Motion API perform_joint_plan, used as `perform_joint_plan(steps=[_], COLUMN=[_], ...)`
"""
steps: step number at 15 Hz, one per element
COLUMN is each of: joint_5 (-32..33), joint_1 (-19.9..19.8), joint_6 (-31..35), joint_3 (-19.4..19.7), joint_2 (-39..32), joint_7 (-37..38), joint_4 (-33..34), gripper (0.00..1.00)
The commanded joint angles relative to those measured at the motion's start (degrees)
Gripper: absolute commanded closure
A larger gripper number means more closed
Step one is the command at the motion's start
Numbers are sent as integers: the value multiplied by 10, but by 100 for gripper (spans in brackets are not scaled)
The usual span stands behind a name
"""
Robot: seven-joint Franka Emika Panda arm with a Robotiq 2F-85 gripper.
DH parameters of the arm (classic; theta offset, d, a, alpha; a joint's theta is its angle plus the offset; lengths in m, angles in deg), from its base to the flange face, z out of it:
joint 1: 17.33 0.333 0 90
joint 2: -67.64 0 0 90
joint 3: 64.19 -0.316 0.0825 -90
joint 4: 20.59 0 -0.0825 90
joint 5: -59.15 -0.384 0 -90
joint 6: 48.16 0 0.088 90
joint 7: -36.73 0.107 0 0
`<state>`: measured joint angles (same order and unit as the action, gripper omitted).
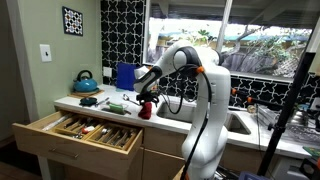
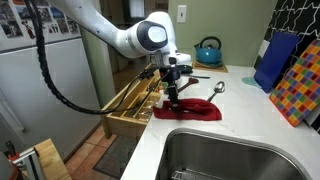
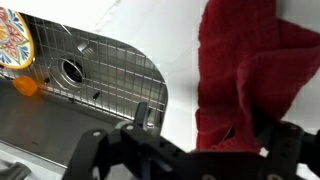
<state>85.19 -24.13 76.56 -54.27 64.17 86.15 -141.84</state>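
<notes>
A red cloth (image 2: 192,111) lies crumpled on the white counter, next to the sink (image 2: 230,155). It also shows in an exterior view (image 1: 146,110) and in the wrist view (image 3: 245,70). My gripper (image 2: 173,98) points down at a slant onto the cloth's near end and touches it. In the wrist view my gripper (image 3: 205,125) has its two fingers spread wide, with the lower part of the cloth between them. The jaws look open. The gripper also shows in an exterior view (image 1: 147,100).
An open wooden drawer (image 1: 85,130) full of utensils juts out below the counter. A teal kettle (image 2: 208,52), a metal spoon (image 2: 218,88), a blue board (image 2: 272,60) and a colourful mat (image 2: 300,85) stand around. The sink (image 3: 90,90) holds a patterned plate (image 3: 12,45).
</notes>
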Motion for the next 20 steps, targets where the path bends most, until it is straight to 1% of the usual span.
perform_joint_plan(steps=[1, 5, 11, 12, 14, 17, 19, 20], joint_5=[14, 10, 2, 8, 11, 33, -23, -31], joint_1=[-4, -8, -11, -11, -12, -17, -21, -23], joint_6=[-50, -86, -114, -102, -58, 33, 68, 80], joint_3=[1, 1, 1, 1, 2, 2, 2, 2], joint_2=[16, 21, 17, 23, 41, 57, 42, 35], joint_7=[0, -3, -1, 7, 20, 46, 39, 38], joint_4=[-4, -4, -3, -5, -11, -16, -11, -11], gripper=[0, 0, 0, 0, 0, 0, 0, 0])
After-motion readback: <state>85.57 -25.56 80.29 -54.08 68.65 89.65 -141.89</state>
